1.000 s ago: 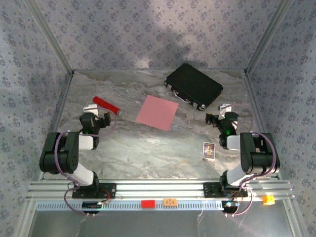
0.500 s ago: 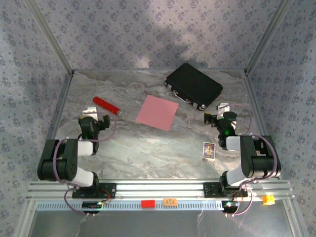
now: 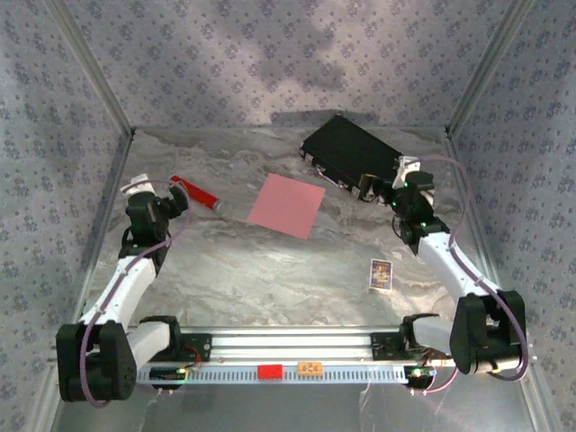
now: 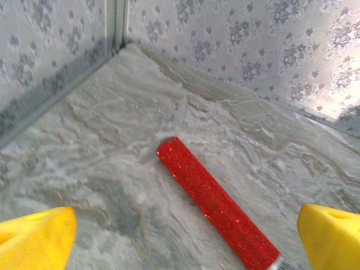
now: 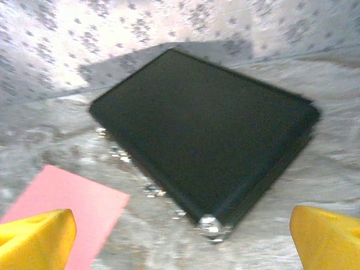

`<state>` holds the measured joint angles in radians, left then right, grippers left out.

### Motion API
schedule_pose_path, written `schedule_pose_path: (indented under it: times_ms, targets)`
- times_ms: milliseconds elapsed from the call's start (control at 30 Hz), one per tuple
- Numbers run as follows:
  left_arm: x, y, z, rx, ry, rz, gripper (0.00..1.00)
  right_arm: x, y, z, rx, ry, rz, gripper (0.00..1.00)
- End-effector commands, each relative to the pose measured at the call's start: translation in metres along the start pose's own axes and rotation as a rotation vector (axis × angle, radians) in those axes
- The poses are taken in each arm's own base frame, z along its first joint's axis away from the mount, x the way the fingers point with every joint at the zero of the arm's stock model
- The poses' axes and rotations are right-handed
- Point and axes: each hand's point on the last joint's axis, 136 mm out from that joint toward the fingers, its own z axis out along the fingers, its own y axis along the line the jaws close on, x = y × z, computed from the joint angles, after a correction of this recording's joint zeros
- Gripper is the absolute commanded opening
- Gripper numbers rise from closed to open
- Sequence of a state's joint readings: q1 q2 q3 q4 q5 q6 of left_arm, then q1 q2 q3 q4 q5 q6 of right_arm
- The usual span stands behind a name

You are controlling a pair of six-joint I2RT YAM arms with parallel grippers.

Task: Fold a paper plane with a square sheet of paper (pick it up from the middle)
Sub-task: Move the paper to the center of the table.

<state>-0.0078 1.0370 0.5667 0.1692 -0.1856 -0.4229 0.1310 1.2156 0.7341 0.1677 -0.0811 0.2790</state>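
top external: left jaws spread, empty, just beside red cylinder [image 3: 195,192]; right jaws spread, empty, near black case [image 3: 353,155]; square sheet of paper [image 3: 286,205] flat on tabletop [image 3: 270,270], between both jaws, apart from each | left wrist: cylinder ahead of jaws, untouched | right wrist: case ahead of jaws, paper corner lower left

On my counter [image 3: 270,270] I count one square sheet of paper [image 3: 286,205], one black case [image 3: 353,156], one red cylinder [image 3: 195,192] and one small printed card [image 3: 381,274]. I drive two arms: the left arm [image 3: 126,270] and the right arm [image 3: 450,261].
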Motion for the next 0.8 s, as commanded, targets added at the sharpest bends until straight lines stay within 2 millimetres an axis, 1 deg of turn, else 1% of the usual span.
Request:
schedule_pose_path:
  times_ms: [0,133,167,233,267,333,400,433,533,633,667,767]
  targets:
    - [0.04,0.01,-0.008,-0.054,0.206,-0.178,1.0,0.036,0.029,0.007,-0.083,0.2,0.206,0.99]
    - [0.063,-0.019,-0.01,0.114,0.315,-0.236,1.0,0.052,0.064,0.019,-0.108,0.291,0.198,0.99]
    - [0.067,-0.022,-0.011,0.125,0.329,-0.243,1.0,0.056,0.072,0.022,-0.116,0.304,0.2,0.99]
    - [0.077,-0.021,-0.014,0.11,0.368,-0.27,1.0,0.065,0.098,0.03,-0.19,0.355,0.19,0.99]
    - [0.082,-0.022,-0.015,0.112,0.385,-0.288,1.0,0.069,0.105,0.033,-0.199,0.375,0.191,0.99]
    - [0.092,-0.032,-0.019,0.161,0.427,-0.3,1.0,0.081,0.123,0.043,-0.215,0.428,0.187,0.99]
    - [0.101,-0.04,-0.023,0.198,0.457,-0.3,1.0,0.089,0.137,0.052,-0.229,0.456,0.173,0.99]
    - [0.104,-0.046,-0.025,0.23,0.47,-0.3,1.0,0.096,0.143,0.058,-0.229,0.479,0.176,0.99]
    - [0.109,-0.064,-0.032,0.328,0.488,-0.29,1.0,0.107,0.157,0.073,-0.241,0.518,0.193,0.99]
    - [0.114,-0.079,-0.039,0.382,0.509,-0.249,1.0,0.119,0.171,0.086,-0.25,0.561,0.21,0.99]
    - [0.116,-0.084,-0.042,0.396,0.521,-0.233,1.0,0.115,0.177,0.091,-0.257,0.56,0.21,0.99]
    - [0.122,-0.096,-0.048,0.428,0.545,-0.195,1.0,0.127,0.185,0.103,-0.251,0.599,0.213,0.98]
